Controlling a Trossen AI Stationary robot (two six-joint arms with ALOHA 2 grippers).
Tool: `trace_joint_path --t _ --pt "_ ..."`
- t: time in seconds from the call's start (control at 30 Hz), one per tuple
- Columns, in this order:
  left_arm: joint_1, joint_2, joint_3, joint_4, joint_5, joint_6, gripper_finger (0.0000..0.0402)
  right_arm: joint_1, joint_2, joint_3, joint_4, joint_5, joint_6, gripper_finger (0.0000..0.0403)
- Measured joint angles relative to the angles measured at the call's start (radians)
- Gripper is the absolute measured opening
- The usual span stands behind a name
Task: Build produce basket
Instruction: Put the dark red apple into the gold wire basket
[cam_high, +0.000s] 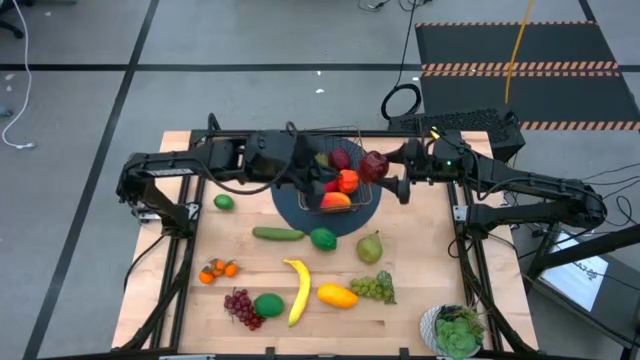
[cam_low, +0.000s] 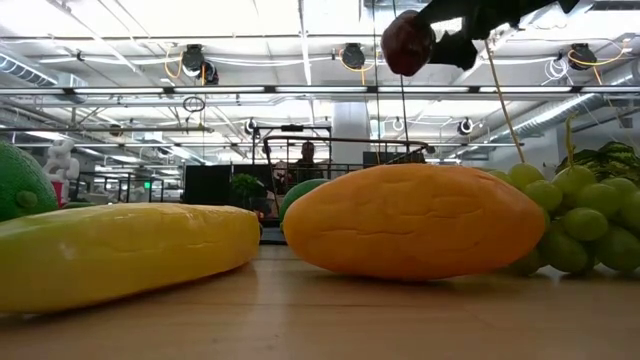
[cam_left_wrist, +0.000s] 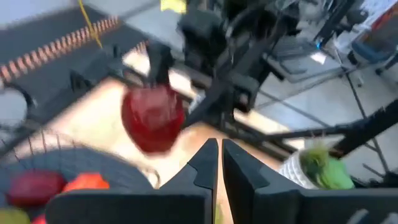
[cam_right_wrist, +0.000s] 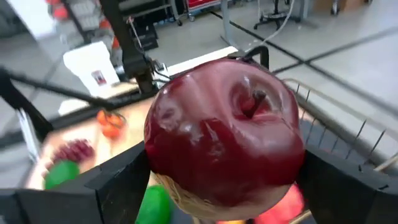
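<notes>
- The basket (cam_high: 352, 190) sits on a round dark mat (cam_high: 300, 213) toward the far middle of the worktop (cam_high: 400, 310); inside it lie a dark red fruit (cam_high: 340, 158), an orange-red one (cam_high: 347, 181) and a red-and-yellow one (cam_high: 335, 200).
- The right hand (cam_high: 385, 166) grasps a dark red apple (cam_right_wrist: 227, 140) between its two fingers, raised just beside the basket's right rim; in the low view the apple (cam_low: 405, 42) hangs high above the worktop.
- The left hand (cam_left_wrist: 219, 163) is clenched with nothing between its fingers, reaching over the basket's left side; its wrist view looks across at the apple (cam_left_wrist: 152, 118) held by the other arm.
- Still on the worktop: a lime (cam_high: 224, 202) at the left, a cucumber (cam_high: 277, 234) and a round green fruit (cam_high: 323, 238) in front of the mat, and a pear (cam_high: 370, 246) to their right.
- Nearer the front lie small oranges (cam_high: 217, 270), purple grapes (cam_high: 241, 307), another green fruit (cam_high: 268, 305), a banana (cam_high: 298, 290), a mango (cam_high: 337, 295) and green grapes (cam_high: 373, 288).
- A leafy plant in a white pot (cam_high: 452, 331) stands at the front right corner.
</notes>
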Motion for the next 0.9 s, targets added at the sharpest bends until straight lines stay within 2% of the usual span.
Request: trace_joint_path --t 0.17,0.3,0.4,0.53,0.63,0.77,0.9 --pt "0.017 -0.020 0.000 -0.046 -0.001 0.073 0.0011 0.000 0.000 0.000 0.000 -0.003 0.166 0.0350" --pt "0.032 -0.031 0.000 -0.121 0.009 -0.014 0.0003 0.000 0.000 0.000 0.000 -0.003 0.277 0.0350" --pt "0.043 -0.048 0.000 -0.186 0.044 -0.068 0.0010 0.000 0.003 0.000 0.000 -0.014 0.476 0.0350" --pt "0.015 -0.103 -0.001 -0.246 0.024 -0.020 0.0015 0.000 0.015 0.000 0.058 -0.082 0.590 0.0350" --pt "0.002 -0.162 -0.014 -0.261 -0.014 0.057 0.0008 0.009 0.017 0.000 0.082 -0.077 0.625 0.0350" --pt "0.028 -0.281 -0.119 -0.247 -0.013 0.115 0.0006 0.041 0.052 0.001 0.134 0.028 0.670 0.0350" --pt "0.068 -0.425 -0.276 -0.243 0.034 0.129 0.0018 0.081 0.126 0.003 0.257 0.092 0.730 0.0350"
